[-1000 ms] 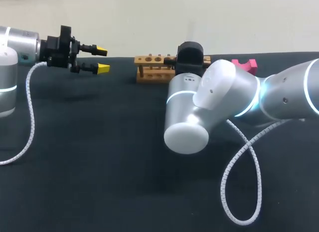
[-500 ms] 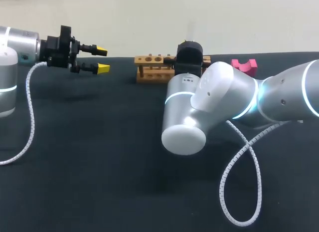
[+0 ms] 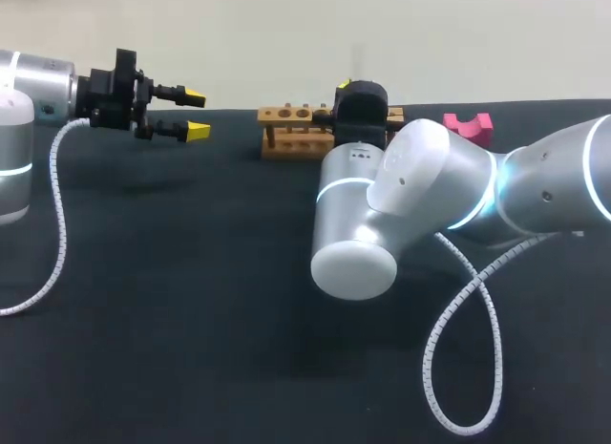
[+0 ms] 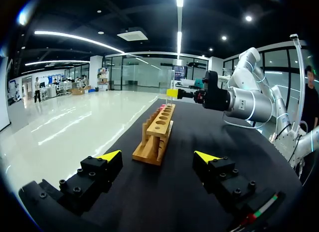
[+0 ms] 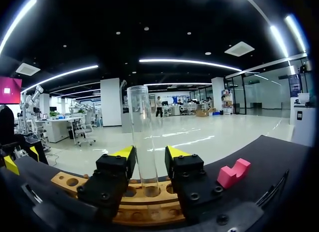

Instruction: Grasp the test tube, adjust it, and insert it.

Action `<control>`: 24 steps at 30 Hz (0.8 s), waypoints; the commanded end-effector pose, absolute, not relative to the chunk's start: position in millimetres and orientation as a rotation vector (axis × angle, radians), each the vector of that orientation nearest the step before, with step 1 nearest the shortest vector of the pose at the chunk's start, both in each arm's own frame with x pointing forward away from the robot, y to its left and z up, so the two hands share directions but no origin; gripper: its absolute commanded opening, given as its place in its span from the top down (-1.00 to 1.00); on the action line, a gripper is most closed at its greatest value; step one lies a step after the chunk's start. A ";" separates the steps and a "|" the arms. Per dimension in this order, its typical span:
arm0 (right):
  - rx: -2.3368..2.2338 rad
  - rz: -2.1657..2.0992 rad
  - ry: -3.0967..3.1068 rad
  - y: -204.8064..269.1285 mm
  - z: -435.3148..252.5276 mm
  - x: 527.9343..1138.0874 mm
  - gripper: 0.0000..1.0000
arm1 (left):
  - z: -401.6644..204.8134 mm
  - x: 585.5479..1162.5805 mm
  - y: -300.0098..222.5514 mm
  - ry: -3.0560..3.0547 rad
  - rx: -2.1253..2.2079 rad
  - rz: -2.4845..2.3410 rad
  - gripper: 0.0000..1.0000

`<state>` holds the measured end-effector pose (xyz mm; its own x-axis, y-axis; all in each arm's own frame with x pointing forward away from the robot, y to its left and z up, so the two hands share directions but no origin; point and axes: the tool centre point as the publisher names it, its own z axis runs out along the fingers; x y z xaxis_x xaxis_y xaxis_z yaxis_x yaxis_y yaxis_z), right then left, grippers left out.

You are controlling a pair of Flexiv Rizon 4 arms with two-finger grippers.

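Right now the right tool has opened its fingers and the test tube stands loose between its 2 yellow tips, with a long stretch of glass standing above the fingers. The tube is upright, in the wooden rack, which stands near the far edge of the desk, about midway along it. The tube's lower end sits in 1 of the rack's holes.

The step in hand looks like the release. To do it well, the opening should be slow and even, with the hand held still so the glass is not knocked. If the end rides on the edge of the hole, the tube could tilt in the grip or slip upward through the pads, so a small sideways correction is wiser than pushing harder. I would spread the fingers further, then lift straight up so neither pad drags the glass.

The left tool is spread and empty, above the desk's far left corner, well apart from the rack. A pink block lies near the far edge toward the right, clear of the path.
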<state>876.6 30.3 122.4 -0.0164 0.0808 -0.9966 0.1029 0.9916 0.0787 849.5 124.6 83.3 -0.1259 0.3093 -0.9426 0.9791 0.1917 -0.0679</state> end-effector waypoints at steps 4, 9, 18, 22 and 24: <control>0.143 -0.016 1.595 30.5 124.9 872.2 -0.17 | 82.0 851.7 125.2 1.595 1.257 -0.976 -1.00; 0.135 0.031 1.600 32.5 130.4 864.9 -1.00 | 82.0 851.7 125.2 1.595 1.257 -0.976 -1.00; 0.081 0.172 1.616 34.1 143.7 841.7 -1.00 | 82.0 851.7 125.2 1.595 1.257 -0.976 -1.00; 0.056 0.230 1.648 34.2 147.4 833.0 -1.00 | 82.0 851.7 125.2 1.595 1.257 -0.976 -1.00; 0.046 0.255 1.667 34.5 148.1 828.7 -1.00 | 82.0 851.7 125.2 1.595 1.257 -0.976 -1.00</control>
<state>835.5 44.4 138.4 -0.0926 0.1812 -0.9791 -0.0704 0.9796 0.1880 849.5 124.6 83.3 -0.1259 0.3093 -0.9426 0.9791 0.1917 -0.0679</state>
